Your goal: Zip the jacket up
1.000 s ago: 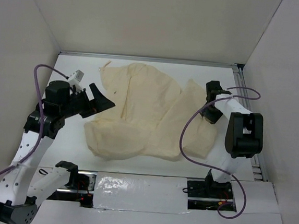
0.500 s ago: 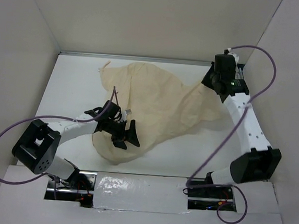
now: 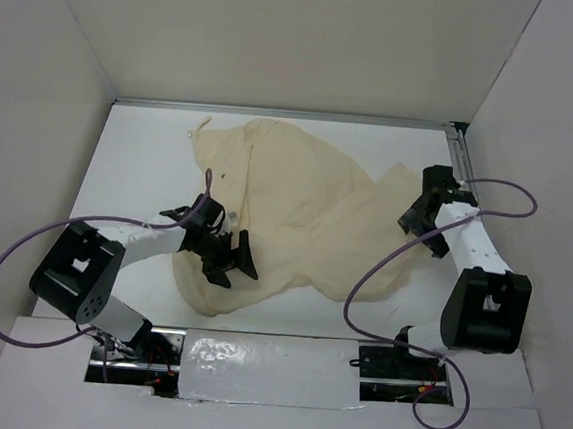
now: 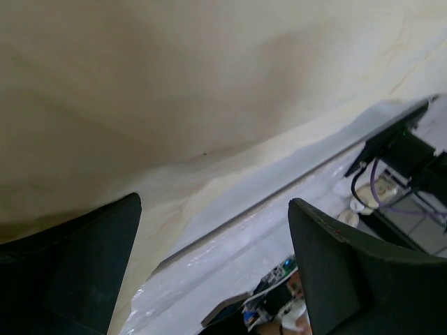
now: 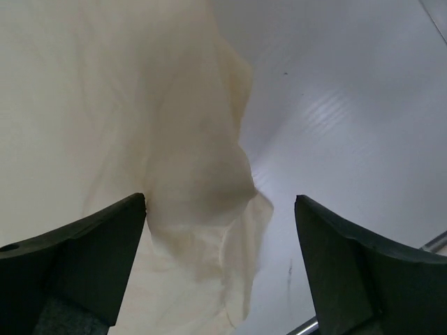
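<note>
The pale cream-yellow jacket lies crumpled across the middle of the white table, bunched toward its near left. My left gripper is open, low over the jacket's near left edge; the left wrist view shows the cloth filling the upper frame between the spread fingers. My right gripper is open just above a fold of the jacket's right part, which also shows in the right wrist view. I cannot see the zipper or its dark pull in any view.
White walls close the table on the left, back and right. A metal rail runs along the right edge. The near table edge with a taped strip and the arm bases lies in front. Purple cables loop near both arms.
The right arm has pulled back from the far right corner toward the near side and risen over the jacket's right part. The jacket has shifted and spread. The left gripper stays near the jacket's near left.
</note>
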Controlling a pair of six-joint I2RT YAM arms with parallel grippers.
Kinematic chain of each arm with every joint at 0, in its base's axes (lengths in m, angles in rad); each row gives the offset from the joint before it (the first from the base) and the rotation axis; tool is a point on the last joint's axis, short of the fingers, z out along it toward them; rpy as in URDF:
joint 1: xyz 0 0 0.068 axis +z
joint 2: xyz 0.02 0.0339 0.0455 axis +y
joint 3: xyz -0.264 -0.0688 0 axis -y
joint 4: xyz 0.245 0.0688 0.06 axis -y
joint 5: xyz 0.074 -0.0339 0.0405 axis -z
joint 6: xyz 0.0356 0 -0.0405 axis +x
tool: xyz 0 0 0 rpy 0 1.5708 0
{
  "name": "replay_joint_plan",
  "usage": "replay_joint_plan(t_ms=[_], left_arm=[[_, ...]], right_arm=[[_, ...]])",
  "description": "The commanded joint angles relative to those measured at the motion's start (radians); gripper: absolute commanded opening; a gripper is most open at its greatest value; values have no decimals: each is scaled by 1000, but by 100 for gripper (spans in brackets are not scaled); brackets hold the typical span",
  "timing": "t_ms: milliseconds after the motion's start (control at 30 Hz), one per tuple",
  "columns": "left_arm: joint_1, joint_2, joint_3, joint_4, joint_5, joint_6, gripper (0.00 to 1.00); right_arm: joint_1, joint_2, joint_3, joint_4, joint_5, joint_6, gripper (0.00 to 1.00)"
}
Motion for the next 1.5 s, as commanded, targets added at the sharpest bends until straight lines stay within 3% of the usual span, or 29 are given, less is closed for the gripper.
replay_joint_plan(t_ms=[0,33,200,400,567,833,967,1067,1133,1233,1367,1467], left_arm=[[74,-52,-13,-86,-98,0,99],[128,-64,-27,-83,-86,8,99],[341,-69,-23,-86,-92,-9,99],[559,6,87,-48,-54,-9,99],[593,210,310,-52,-146,-18,99],[481,684,834,-149,-158,5,99],[337,908,1276,-225,-127,69,99],[265,1097,1606,-252,-56,86,99],[231,1178,1701,-163,13,62,99],[220,1188,1647,67,95,-25,99],[225,1244,1769,130,173,-69,99],[223,1180,1711,198,135,-46,99]], right_arm=[[21,-116,62,22,-29,-10,95],[36,-128,70,58,-70,-44,100],[88,-106,113,164,-210,-132,100],[157,114,188,195,-268,-150,100],[199,201,87,264,-348,-90,99],[418,168,-135,304,-432,-12,97],[611,106,-229,344,-547,23,97],[821,143,-203,373,-673,-3,97],[978,209,-113,382,-728,-38,97],[1087,284,51,410,-823,-139,97],[1064,271,160,469,-940,-222,96],[975,189,147,464,-938,-239,96]])
